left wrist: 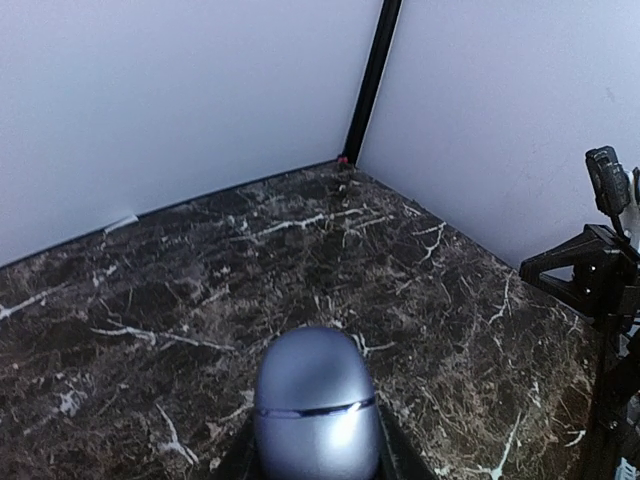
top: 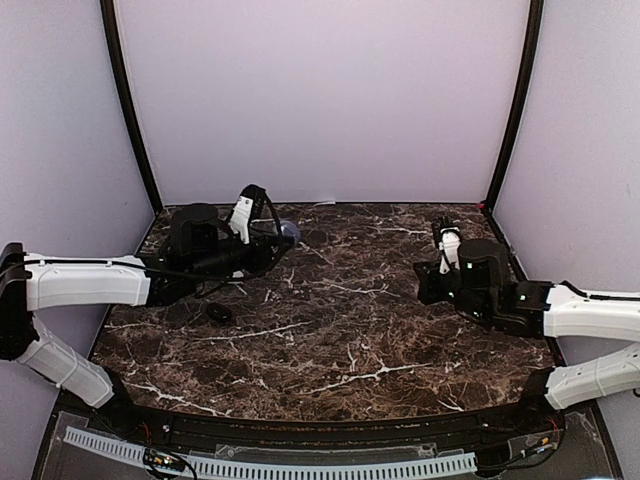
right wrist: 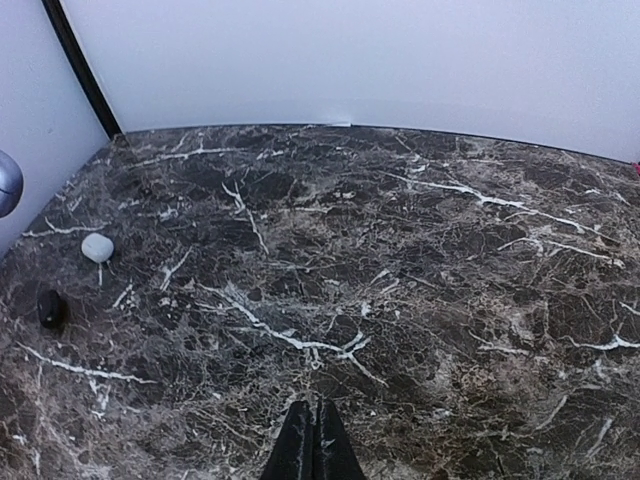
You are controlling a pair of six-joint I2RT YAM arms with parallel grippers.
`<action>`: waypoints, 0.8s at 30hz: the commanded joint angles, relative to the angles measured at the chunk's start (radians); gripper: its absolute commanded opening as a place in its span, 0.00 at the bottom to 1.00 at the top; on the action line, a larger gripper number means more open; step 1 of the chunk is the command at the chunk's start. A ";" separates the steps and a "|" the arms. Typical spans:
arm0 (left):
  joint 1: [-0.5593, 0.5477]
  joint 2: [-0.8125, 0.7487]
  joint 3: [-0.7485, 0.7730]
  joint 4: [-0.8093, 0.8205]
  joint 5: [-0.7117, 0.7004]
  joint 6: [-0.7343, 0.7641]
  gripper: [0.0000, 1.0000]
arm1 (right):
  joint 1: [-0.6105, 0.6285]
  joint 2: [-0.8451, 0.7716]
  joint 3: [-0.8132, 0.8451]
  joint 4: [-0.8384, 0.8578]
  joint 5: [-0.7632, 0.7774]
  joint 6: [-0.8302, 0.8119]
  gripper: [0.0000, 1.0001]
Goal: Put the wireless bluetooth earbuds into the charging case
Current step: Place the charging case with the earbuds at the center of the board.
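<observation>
My left gripper [top: 281, 240] is shut on a blue-purple pebble-shaped charging case [top: 290, 231] and holds it above the back left of the table. In the left wrist view the case [left wrist: 316, 395] fills the space between the jaws of that gripper [left wrist: 318, 458], with its lid seam closed. My right gripper [top: 424, 283] hovers at the right. Its fingers [right wrist: 316, 440] are pressed together with nothing between them. No earbud shows clearly in any view.
A small black pebble-shaped thing [top: 217, 313] lies on the marble table [top: 340, 340] at the left, also in the right wrist view [right wrist: 52, 308]. A small white one [right wrist: 97, 247] lies just beyond it. Pale walls enclose three sides. The right arm [left wrist: 600, 285] shows at the right edge of the left wrist view.
</observation>
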State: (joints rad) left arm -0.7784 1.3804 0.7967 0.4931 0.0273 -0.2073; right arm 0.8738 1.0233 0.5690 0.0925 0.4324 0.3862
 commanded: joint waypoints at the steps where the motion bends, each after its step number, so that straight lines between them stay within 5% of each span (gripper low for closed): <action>1: 0.087 0.053 0.097 -0.307 0.286 -0.196 0.00 | -0.036 0.114 0.111 0.006 -0.053 -0.070 0.00; 8: 0.153 0.228 0.223 -0.436 0.459 -0.211 0.04 | -0.113 0.246 0.188 -0.006 -0.108 -0.103 0.00; 19: 0.320 0.464 0.283 -0.405 0.687 -0.283 0.08 | -0.173 0.291 0.032 0.270 -0.193 -0.115 0.00; 24: 0.331 0.496 0.274 -0.405 0.668 -0.282 0.11 | -0.173 0.282 -0.058 0.388 -0.220 -0.118 0.00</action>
State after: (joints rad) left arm -0.4442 1.8809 1.0523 0.0765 0.6418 -0.4747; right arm 0.7036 1.3117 0.5617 0.3199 0.2485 0.2848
